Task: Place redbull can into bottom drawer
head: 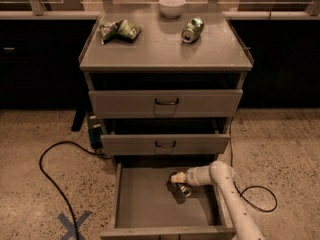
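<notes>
The bottom drawer point(145, 199) is pulled out wide, with a plain grey floor. My gripper point(176, 178) reaches into it from the right, above the right half of the floor. The redbull can point(183, 190) shows as a dark slim shape with a silvery end right beneath the gripper, at or just above the drawer floor. I cannot tell whether the can rests on the floor or hangs from the gripper.
The two upper drawers point(166, 103) point(165, 144) with dark handles stick out a little above. On the cabinet top lie a green can point(192, 29), a crumpled green bag point(119, 30) and a white bowl point(172, 6). A black cable point(50, 184) loops on the floor at left; another lies at right point(260, 196).
</notes>
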`<state>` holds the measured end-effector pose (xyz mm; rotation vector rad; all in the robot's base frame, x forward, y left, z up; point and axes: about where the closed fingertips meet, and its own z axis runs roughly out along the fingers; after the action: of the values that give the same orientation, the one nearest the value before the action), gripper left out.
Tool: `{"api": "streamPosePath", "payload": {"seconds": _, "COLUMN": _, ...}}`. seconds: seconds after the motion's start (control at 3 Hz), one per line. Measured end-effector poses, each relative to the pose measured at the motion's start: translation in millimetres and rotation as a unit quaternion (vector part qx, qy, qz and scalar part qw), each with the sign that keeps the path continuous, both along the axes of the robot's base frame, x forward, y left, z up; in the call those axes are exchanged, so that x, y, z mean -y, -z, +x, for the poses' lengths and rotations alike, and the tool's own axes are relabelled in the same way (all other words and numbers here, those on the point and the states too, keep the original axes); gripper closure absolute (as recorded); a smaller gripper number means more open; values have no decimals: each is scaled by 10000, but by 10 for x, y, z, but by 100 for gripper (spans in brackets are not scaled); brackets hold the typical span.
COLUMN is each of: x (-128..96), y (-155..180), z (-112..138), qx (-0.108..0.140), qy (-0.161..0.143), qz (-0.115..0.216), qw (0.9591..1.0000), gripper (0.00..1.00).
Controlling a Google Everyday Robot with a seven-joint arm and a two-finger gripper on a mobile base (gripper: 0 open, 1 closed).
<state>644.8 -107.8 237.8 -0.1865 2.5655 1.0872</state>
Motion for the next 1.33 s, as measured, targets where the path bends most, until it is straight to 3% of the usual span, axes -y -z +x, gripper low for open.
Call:
{"api": "streamPosePath", "payload": {"seconds": 0.33, "x": 22, "y": 297, "z": 57, "qx": 30, "qy": 426, "qz": 20, "qw": 9991, "gripper": 100}}
{"api": "streamPosePath", "payload": {"seconds": 1.0, "x": 5, "y": 380, "z": 81, "qx": 205, "qy": 558, "qz": 51, "qw": 9982, "gripper": 100}}
{"api": "streamPosePath", "payload": {"seconds": 1.33, "x": -36, "y": 798, "z": 99, "qx": 360, "qy": 654, "qz": -16, "qw": 9972, "gripper": 100}}
